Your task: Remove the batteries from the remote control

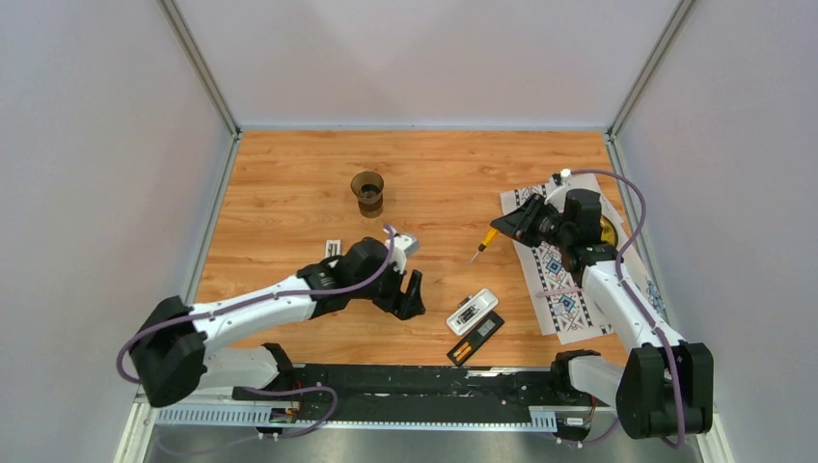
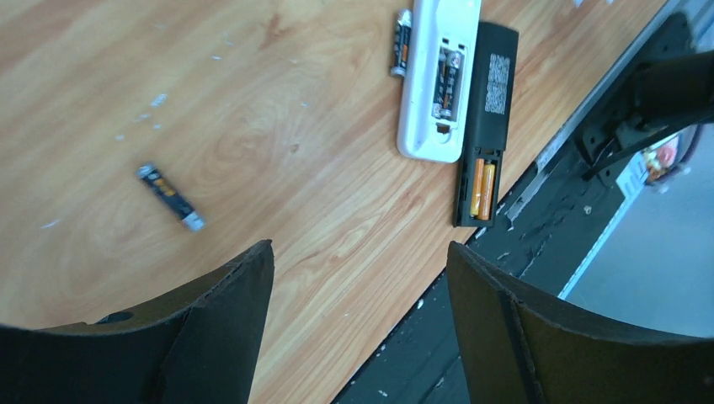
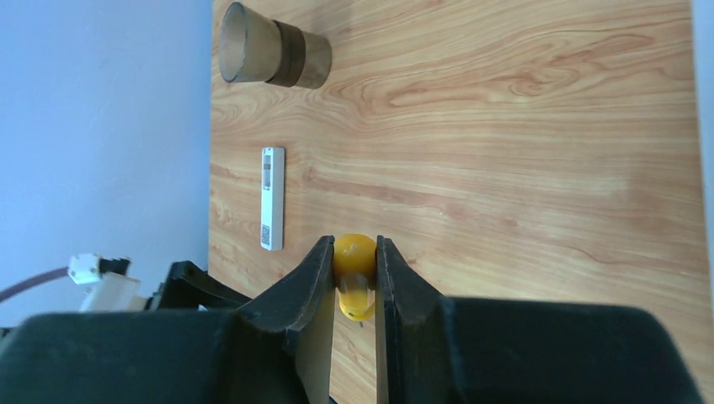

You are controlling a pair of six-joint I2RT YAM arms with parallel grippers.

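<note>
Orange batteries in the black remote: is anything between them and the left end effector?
Nothing visible. The left end effector hangs open; the orange batteries lie uncovered in the black remote, only bare table between.

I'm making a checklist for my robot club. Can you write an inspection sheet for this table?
Surface: wooden table, with small white flecks.
Job's things: white remote open, two batteries inside; black remote open, two orange batteries inside; loose battery on the wood; another battery beside the white remote.
Clutter: brown cup, small white strip, patterned cloth.
Grippers: left gripper open, holding nothing; right gripper shut on the screwdriver.
Cables: purple cables along both arms.
Surroundings: grey walls.
</note>
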